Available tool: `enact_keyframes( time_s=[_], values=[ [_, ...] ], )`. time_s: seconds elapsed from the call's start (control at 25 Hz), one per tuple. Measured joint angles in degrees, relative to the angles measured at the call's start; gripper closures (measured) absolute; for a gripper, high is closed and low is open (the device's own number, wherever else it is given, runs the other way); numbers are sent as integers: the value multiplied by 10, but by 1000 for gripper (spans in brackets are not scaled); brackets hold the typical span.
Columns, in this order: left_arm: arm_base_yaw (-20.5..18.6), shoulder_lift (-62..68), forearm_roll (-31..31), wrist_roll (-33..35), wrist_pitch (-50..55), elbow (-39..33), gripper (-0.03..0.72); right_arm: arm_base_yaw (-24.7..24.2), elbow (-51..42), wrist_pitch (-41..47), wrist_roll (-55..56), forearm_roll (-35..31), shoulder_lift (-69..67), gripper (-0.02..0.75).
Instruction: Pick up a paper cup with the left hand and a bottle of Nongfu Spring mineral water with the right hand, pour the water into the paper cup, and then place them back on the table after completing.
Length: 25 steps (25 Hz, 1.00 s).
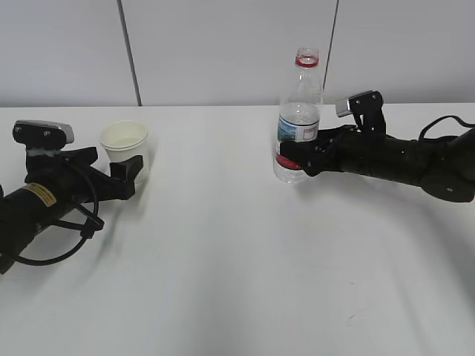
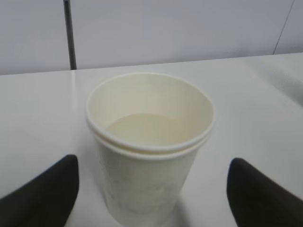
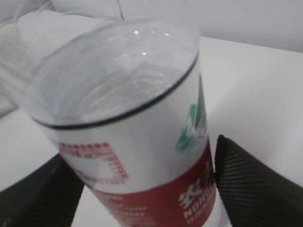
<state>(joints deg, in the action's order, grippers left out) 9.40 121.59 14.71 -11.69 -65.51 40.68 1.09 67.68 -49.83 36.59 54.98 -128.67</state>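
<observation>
Left gripper (image 2: 151, 198) stands wide, fingers clear of the paper cup (image 2: 149, 146) between them; cup upright on the desk (image 1: 223, 245). Right gripper (image 1: 300, 157) is open around the bottle (image 1: 298, 119) at its red band, uncapped. Bottle base contact with desk unclear. Only the left wrist view shows liquid (image 2: 142, 130) inside the cup.

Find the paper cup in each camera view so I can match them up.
Exterior: paper cup at left, between the left gripper's fingers.
Left wrist: cup fills the centre, upright.
Right wrist: not in view.
Shared landmark: white table.
</observation>
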Motion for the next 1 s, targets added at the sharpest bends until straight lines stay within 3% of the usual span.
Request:
enact_keyframes(
  time_s=[0.48, 1.0],
  values=[
    [0, 0, 0, 0, 0, 0, 106, -24, 0, 17, 79, 107, 26, 134],
    [0, 0, 1, 0, 0, 0, 106, -24, 0, 107, 185, 221, 72, 143]
  ],
)
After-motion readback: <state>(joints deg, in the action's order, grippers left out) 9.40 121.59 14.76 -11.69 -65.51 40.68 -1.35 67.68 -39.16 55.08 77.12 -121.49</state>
